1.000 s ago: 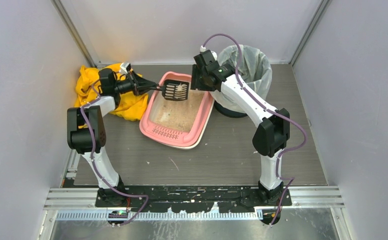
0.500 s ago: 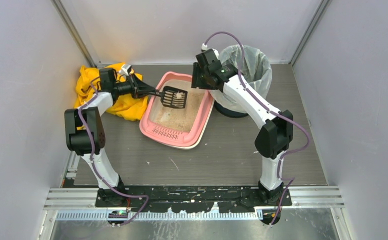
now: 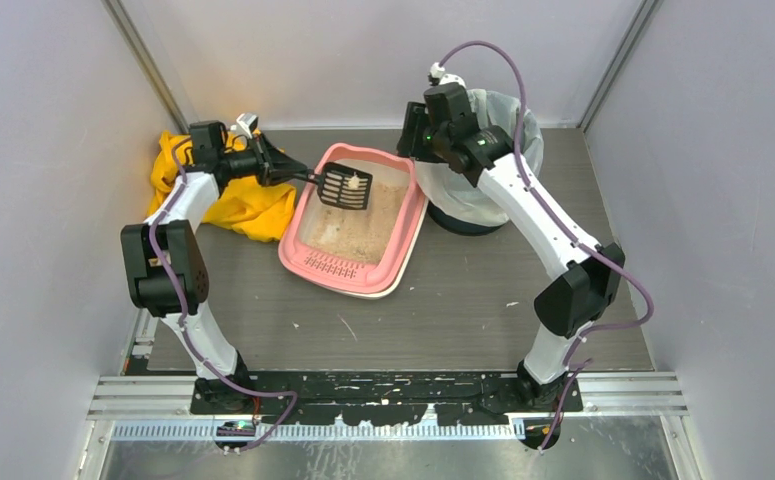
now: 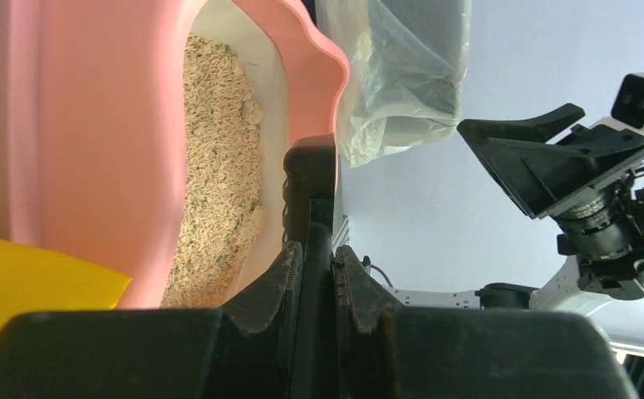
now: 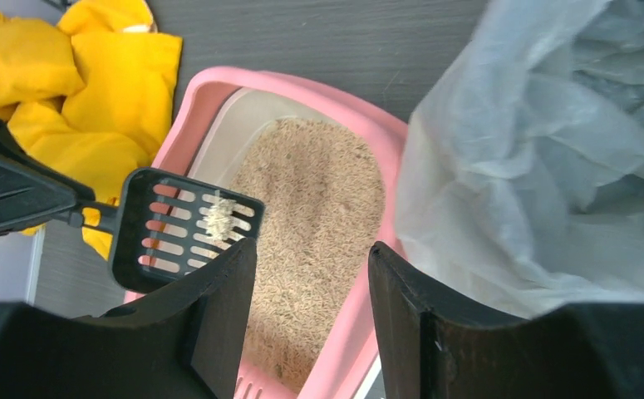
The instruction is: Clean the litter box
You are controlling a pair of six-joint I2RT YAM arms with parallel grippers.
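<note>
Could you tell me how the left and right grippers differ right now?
The left gripper is shut on the black scoop's handle; the right gripper is open and empty. The left gripper is by the yellow cloth, the right gripper by the lined bin. Both are black, two-fingered.

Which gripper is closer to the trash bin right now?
Right. The right gripper hovers just left of the bin; the left gripper, gripping the scoop, sits across the litter box.

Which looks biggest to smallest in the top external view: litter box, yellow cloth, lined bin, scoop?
1. litter box, clearly largest.
2-3. yellow cloth and lined bin: they look about alike and both are partly hidden, so not ranked.
4. scoop, smallest.
</note>
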